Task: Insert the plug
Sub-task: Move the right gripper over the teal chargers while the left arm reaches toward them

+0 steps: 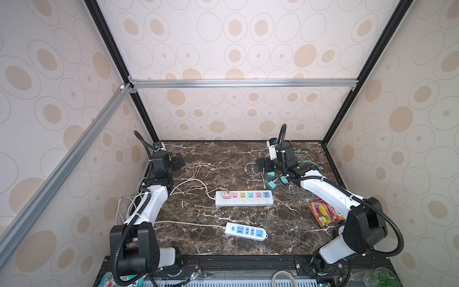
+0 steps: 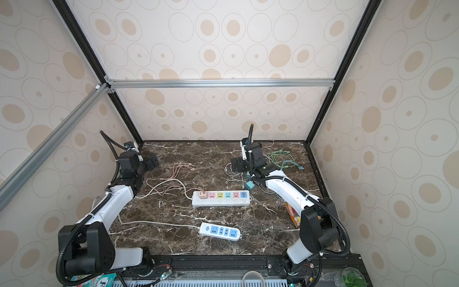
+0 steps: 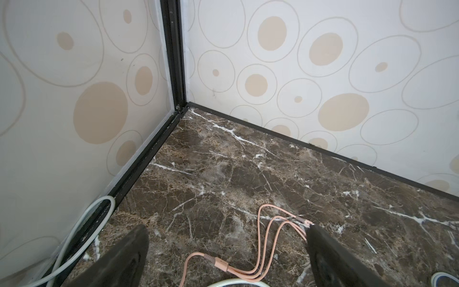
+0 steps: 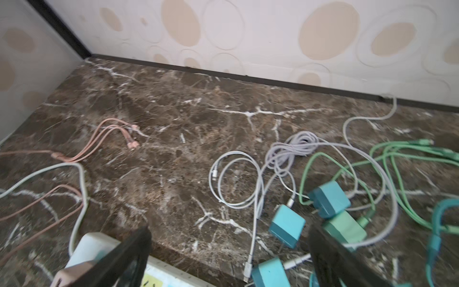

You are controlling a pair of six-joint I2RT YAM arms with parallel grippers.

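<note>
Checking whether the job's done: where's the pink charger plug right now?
In both top views the pink charger plug sits in the leftmost socket of the pastel power strip, mid-scene, just beyond the blue power strip.

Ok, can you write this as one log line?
pink plug: in power strip end socket | left end effector: open, empty | right end effector: open, near teal chargers

In both top views the left arm [image 1: 149, 206], lower left, wore white shells between boxy black joint housings, a ribbed black hose [image 1: 114, 261] looping beside it. The right arm [image 1: 323, 188], lower right, matched. Both arms' jaws were black, tapering.
</note>
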